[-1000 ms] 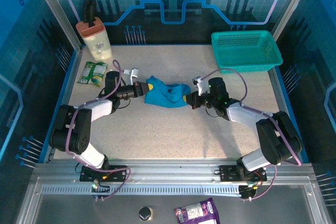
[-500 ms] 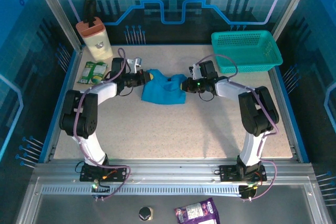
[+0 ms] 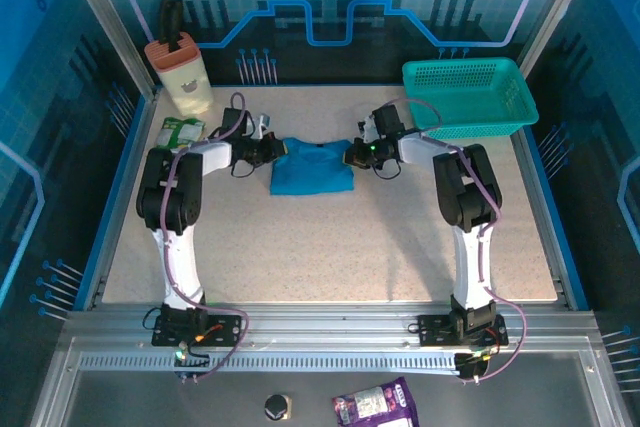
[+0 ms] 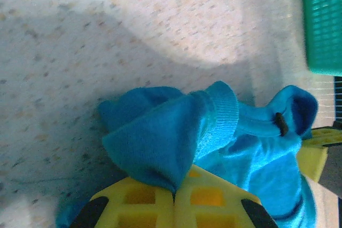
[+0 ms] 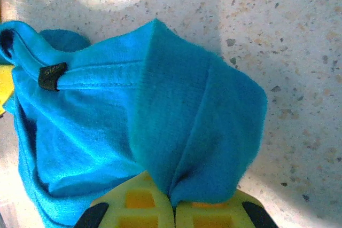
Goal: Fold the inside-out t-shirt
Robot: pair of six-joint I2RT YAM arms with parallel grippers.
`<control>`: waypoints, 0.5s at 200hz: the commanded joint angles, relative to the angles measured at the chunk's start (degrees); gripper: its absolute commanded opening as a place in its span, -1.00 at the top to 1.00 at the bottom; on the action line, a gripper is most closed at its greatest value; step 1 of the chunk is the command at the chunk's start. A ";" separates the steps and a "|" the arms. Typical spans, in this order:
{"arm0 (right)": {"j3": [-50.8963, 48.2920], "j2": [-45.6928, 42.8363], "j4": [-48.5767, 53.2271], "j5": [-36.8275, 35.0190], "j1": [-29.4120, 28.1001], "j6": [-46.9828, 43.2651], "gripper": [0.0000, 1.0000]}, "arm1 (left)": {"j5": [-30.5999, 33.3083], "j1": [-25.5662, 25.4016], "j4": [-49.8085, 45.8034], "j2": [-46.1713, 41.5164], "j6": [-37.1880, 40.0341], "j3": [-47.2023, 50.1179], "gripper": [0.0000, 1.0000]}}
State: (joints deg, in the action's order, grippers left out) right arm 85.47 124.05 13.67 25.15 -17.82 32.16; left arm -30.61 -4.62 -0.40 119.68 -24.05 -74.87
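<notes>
Two arms: both reach across the table [image 3: 330,247] to its far half, one on each side of the cloth.
Shirt: the blue t-shirt [image 3: 312,167] lies in the far middle of the table as a smooth, rough rectangle, wider than it is deep. It spans the space between the two pincers, and its near edge rests on the speckled surface.
Left pincer: the left pincer [image 4: 173,196] has its yellow fingers pressed together on a fold at the t-shirt's left edge. A ribbed hem bunches just past the fingertips.
Right pincer: the right pincer [image 5: 173,204] is likewise pressed together, pinching a thick fold at the t-shirt's right edge. The cloth fans out from the fingertips onto the table.
Tag: a small dark tag [image 5: 52,76] sits on a stitched seam, facing outward.
Basket: a teal mesh basket [image 3: 470,97] stands at the far right corner, near the right arm and apart from the t-shirt.
Far left corner: a beige jug [image 3: 183,72] with an orange top stands there, with a green packet [image 3: 178,137] just in front of it, close to the left arm.
</notes>
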 commanded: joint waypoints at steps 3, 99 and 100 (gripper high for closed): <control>2.41 1.68 3.46 1.18 0.73 0.26 1.00 | 1.23 1.11 -3.34 1.52 -1.16 -1.35 1.00; 6.43 -2.04 11.32 4.72 -2.49 -3.72 1.00 | 6.28 1.43 -14.07 -8.76 -1.01 3.79 1.00; 6.58 -1.96 11.35 4.73 -2.53 -3.75 1.00 | 6.32 1.45 -14.13 -8.76 -1.00 3.82 1.00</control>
State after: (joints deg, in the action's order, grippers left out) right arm 89.12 122.48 20.86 27.38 -18.90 30.35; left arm -28.01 -4.08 -7.62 111.96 -24.69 -72.88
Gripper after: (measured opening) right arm 0.068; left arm 0.051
